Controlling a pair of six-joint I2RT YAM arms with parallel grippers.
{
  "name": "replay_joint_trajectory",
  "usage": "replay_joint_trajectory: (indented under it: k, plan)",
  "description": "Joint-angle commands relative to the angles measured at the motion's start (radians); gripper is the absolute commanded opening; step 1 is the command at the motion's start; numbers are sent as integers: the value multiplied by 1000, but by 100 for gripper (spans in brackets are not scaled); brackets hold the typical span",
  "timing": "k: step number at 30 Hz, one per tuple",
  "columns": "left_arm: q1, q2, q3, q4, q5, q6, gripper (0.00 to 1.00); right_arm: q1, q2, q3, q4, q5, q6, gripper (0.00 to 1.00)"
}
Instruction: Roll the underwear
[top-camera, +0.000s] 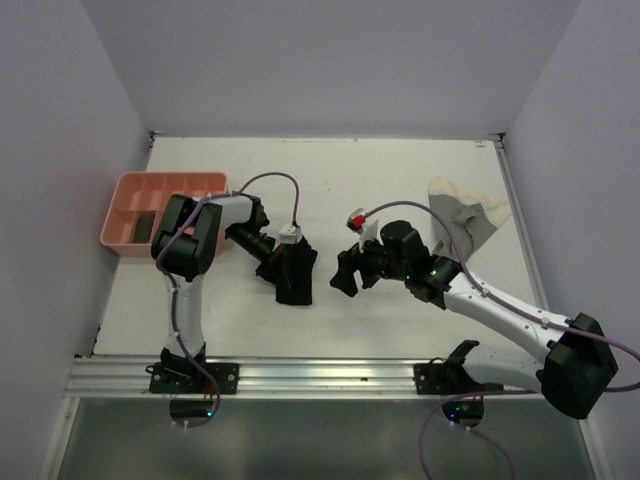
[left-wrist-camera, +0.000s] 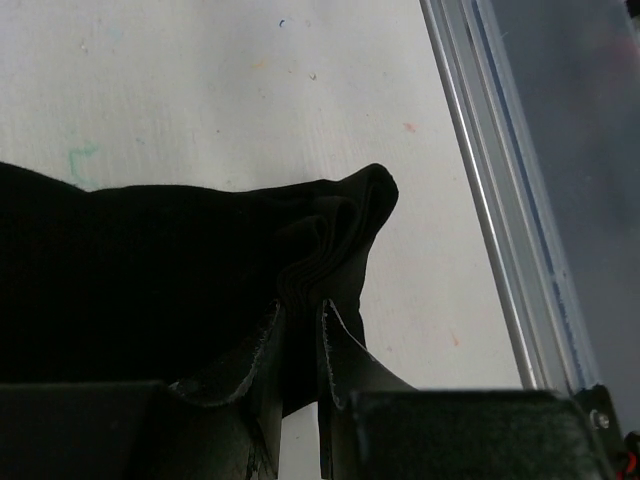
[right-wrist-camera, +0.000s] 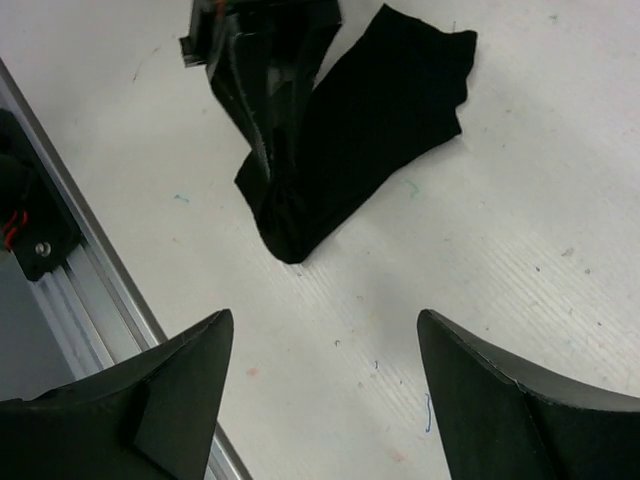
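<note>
Closest to the left wrist camera, the left gripper (left-wrist-camera: 300, 315) is seen closed on a bunched fold at the edge of the black underwear (left-wrist-camera: 150, 260), with several layers of cloth pinched between its fingers. The right gripper (right-wrist-camera: 325, 320) is held open over the bare surface (right-wrist-camera: 520, 230), just beside the garment, and nothing is carried in it.

The black underwear is laid on the surface between the two arms, near the middle. Its long axis is judged to run roughly from the far side toward the near rail (right-wrist-camera: 95, 280), slightly slanted. The narrower, gathered end is pointed at the rail and the wider end away from it. A grey and cream cloth (top-camera: 465, 215) is seen well apart, at the far right.

Several faults may be expected. Since only a crumpled edge is pinched, the cloth could be dragged whole across the surface rather than turned over itself. A roll begun from the gathered end would likely be skewed or loose. With both grippers so near, contact between them could be caused if the right one is brought in carelessly.
</note>
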Motion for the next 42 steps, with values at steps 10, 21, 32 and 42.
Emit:
replay_joint_trajectory:
  k: [10,21,32,42]
  plan:
    - [6,222,159,17,-81,-239,0,233,78,-21,209,173,-410,65]
    - [8,301,239,-46,-136,-245,0,480,303,-3,355,358,-677,63]
    - [-61,302,180,-20,-217,-242,0,542,348,-83,473,411,-782,66]
    - [-130,307,168,5,-228,-278,0,552,363,-73,471,361,-791,66]
